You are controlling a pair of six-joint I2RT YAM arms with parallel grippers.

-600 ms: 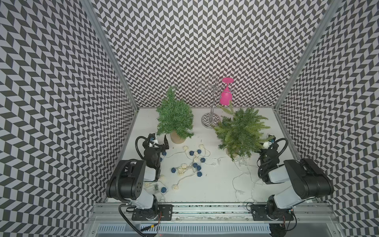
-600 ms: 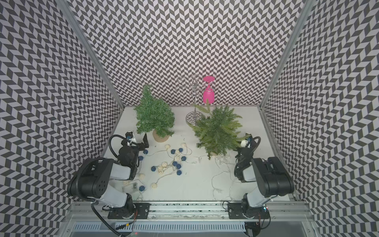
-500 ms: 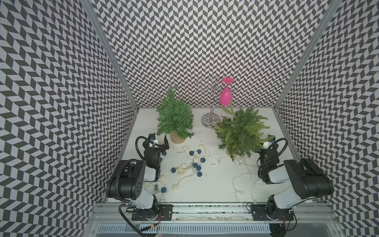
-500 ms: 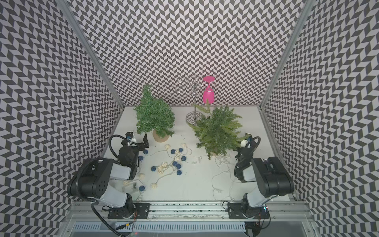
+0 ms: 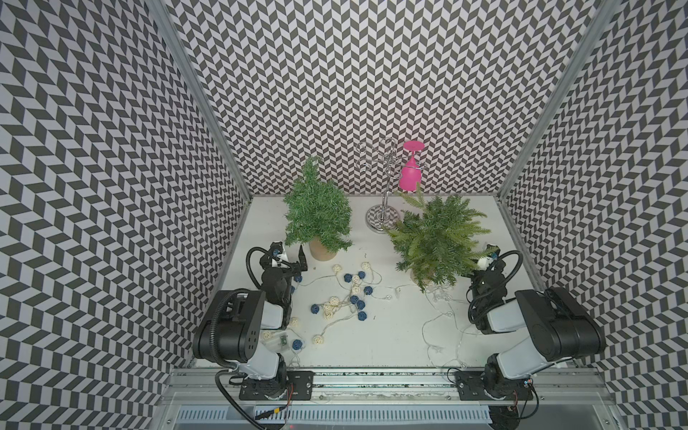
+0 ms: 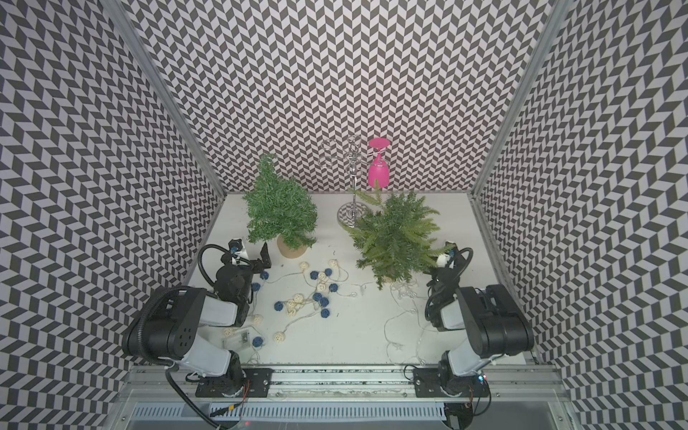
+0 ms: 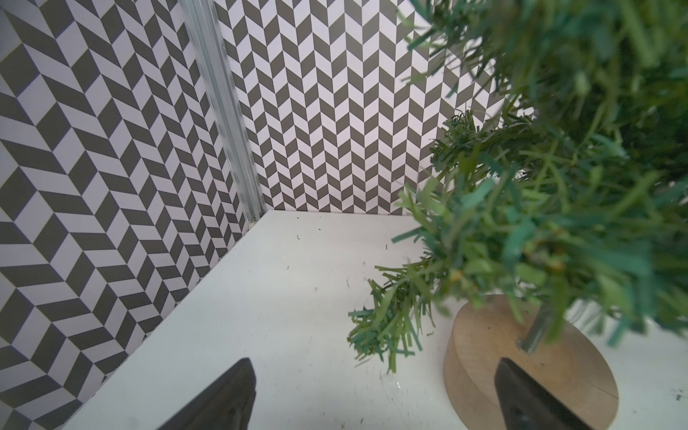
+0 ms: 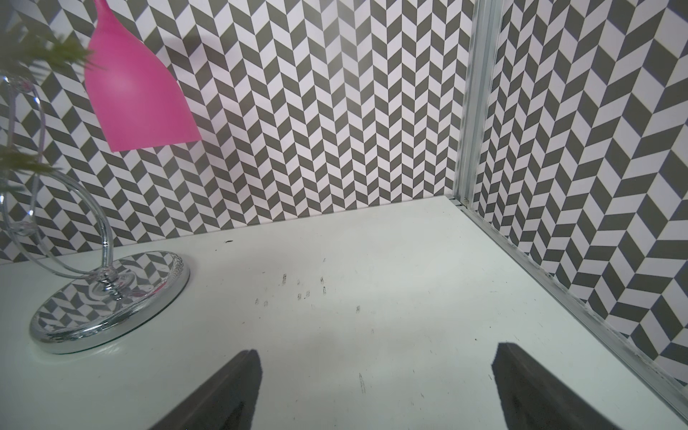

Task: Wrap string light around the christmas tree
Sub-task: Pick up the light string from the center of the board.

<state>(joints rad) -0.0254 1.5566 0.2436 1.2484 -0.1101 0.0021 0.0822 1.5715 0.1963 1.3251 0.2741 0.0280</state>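
Left gripper (image 7: 372,394) and right gripper (image 8: 376,372) are seen released, empty; string light (image 5: 350,298) is seen sprawled centre-frame, below the christmas tree (image 5: 318,216)

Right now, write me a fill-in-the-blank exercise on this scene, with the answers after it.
The ball string light lies loose on the white ____.
The glass hanging upside down on the metal rack is ____.
The left gripper and right gripper are both ____, holding nothing.
Missing words: table; pink; open.
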